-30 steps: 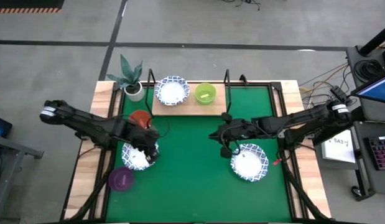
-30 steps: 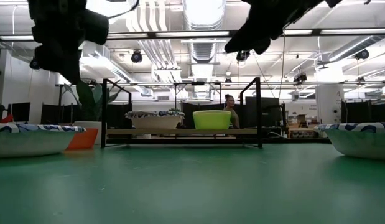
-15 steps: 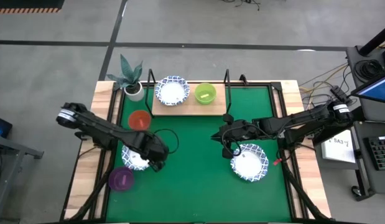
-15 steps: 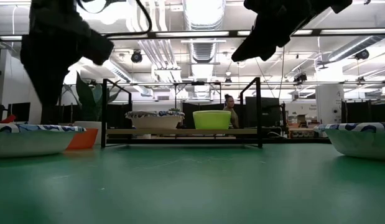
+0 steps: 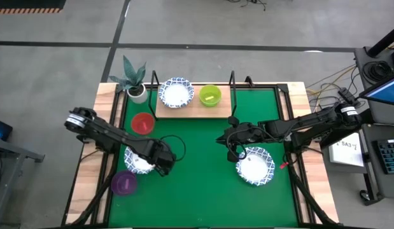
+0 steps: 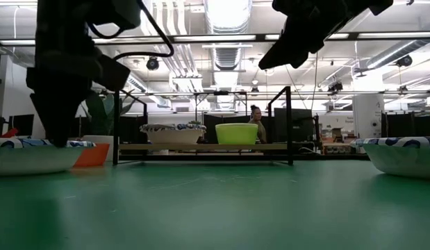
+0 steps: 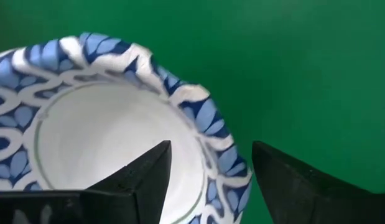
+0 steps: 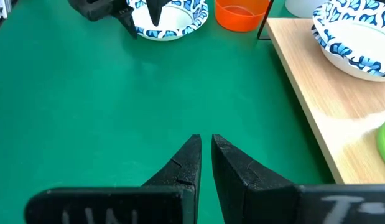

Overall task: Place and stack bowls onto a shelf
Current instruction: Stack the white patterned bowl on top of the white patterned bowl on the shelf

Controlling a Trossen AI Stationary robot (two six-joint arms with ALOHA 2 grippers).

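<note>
A white bowl with a blue pattern [image 5: 137, 160] sits on the green mat at the left. My left gripper [image 7: 211, 149] is open and low over the bowl's right rim [image 7: 208, 124]. One finger stands inside the bowl, the other outside, and neither plainly touches it. My right gripper [image 8: 204, 146] is shut on nothing and hangs above the mat, beside a second patterned bowl [image 5: 254, 165]. The shelf [image 5: 193, 109] at the far edge carries a third patterned bowl [image 5: 175, 93] and a yellow-green bowl [image 5: 210, 95].
A red bowl [image 5: 142, 123] and a purple bowl [image 5: 125, 183] stand on the mat near the left bowl. A small potted plant [image 5: 135, 86] is at the far left corner. The shelf's black posts [image 5: 233, 79] rise beside the yellow-green bowl. A person shows in the room behind [image 6: 257, 121].
My left gripper has come down and gone a little toward the table's right and near edges, from over the bowl's middle to its right rim, and has opened. The arm has swung off the red bowl, which now shows whole. The bowls have not moved.
</note>
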